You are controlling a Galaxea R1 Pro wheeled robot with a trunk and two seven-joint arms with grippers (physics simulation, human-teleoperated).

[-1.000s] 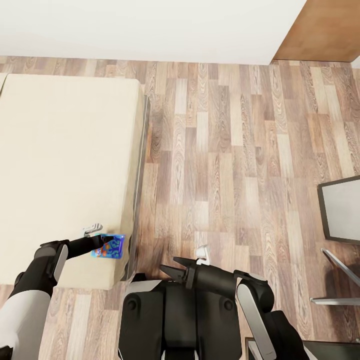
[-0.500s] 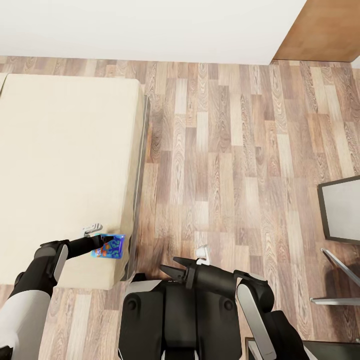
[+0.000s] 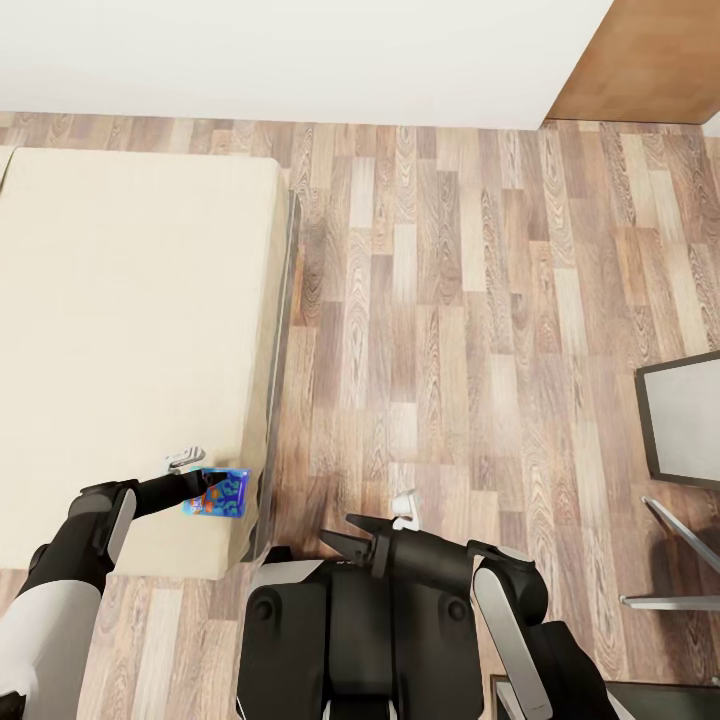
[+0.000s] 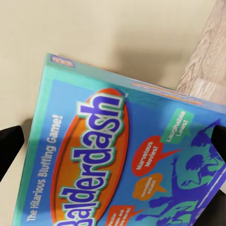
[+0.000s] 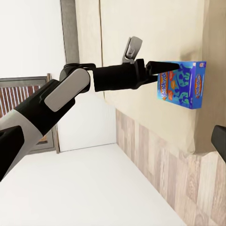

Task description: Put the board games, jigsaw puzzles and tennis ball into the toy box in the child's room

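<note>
A blue board game (image 3: 216,494) with cartoon figures and an orange oval title sits at the near right corner of the beige bed (image 3: 120,320). My left gripper (image 3: 208,487) is open over it. In the left wrist view the game's cover (image 4: 122,160) spans the space between the two dark fingers. The right wrist view shows the left gripper (image 5: 162,70) open at the game (image 5: 183,84) on the mattress. My right gripper (image 3: 343,535) hovers open over the floor in front of my trunk. The toy box, jigsaw puzzles and tennis ball are out of view.
Wood-plank floor (image 3: 450,350) stretches to the right of the bed. A grey-topped piece of furniture (image 3: 685,420) and a thin metal frame (image 3: 670,560) stand at the right edge. A white wall (image 3: 300,60) closes the far side, with a brown panel (image 3: 650,60) beside it.
</note>
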